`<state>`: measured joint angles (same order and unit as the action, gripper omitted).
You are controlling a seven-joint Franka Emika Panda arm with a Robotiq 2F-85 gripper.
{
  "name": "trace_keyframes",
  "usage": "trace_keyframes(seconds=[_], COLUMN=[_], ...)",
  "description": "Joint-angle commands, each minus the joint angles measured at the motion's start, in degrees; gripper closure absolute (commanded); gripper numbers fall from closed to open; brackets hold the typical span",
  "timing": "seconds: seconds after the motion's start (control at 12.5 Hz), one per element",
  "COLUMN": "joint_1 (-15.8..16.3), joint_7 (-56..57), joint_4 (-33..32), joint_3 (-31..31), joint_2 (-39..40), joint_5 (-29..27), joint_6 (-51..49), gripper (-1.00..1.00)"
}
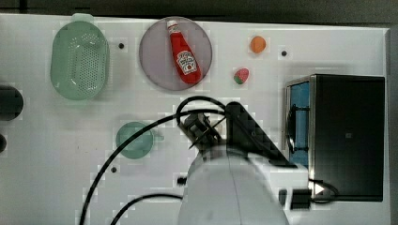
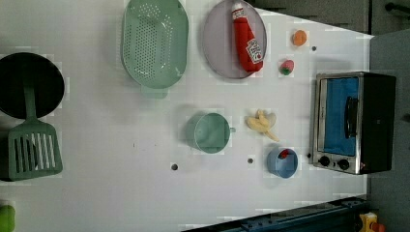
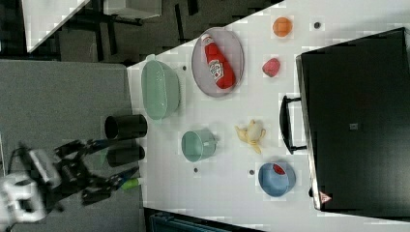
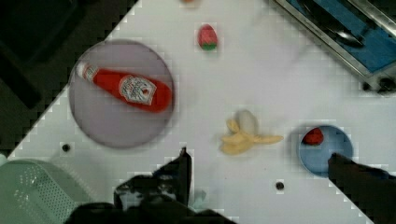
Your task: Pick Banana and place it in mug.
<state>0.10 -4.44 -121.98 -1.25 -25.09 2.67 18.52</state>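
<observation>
Wrist view: peeled toy banana (image 4: 245, 135) lies flat on the white desk (image 4: 261, 70), long axis toward the blue bowl (image 4: 322, 151), ahead of and apart from the gripper (image 4: 259, 170), fingers (image 4: 180, 170) spread, holding nothing; green mug (image 2: 209, 133) just beside it.

Pale cream-yellow banana (image 2: 261, 123); dull green mug (image 2: 209, 133); pale green basket (image 2: 154, 42), perforated with dots; red ketchup bottle (image 2: 247, 39), white cap and label, on grey-lilac plate (image 2: 217, 43); orange ball (image 2: 300, 37); red-green strawberry (image 2: 286, 67); blue bowl (image 2: 282, 163); silver-black oven (image 2: 355, 123), blue door; white table (image 2: 121, 159).
</observation>
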Motion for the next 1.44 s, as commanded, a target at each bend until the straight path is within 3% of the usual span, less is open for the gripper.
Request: trace_keyframes(seconds=[0.08, 0.56, 0.96, 1.36, 1.44], joint_1=[0.0, 0.0, 0.0, 0.0, 0.0], joint_7=[0.7, 0.7, 0.7, 0.6, 0.7], joint_4=[-11.4, -21.2, -20.8, -20.8, -20.8], joint_3=[-0.9, -1.5, -1.5, -1.1, -1.0], joint_2=[9.6, 22.1, 35.3, 42.8, 43.6], joint_5=[0.3, 0.3, -0.1, -0.2, -0.2], joint_6=[8.8, 33.2, 42.5, 51.0, 51.5], gripper=[-1.0, -1.0, -1.0, -1.0, -0.92])
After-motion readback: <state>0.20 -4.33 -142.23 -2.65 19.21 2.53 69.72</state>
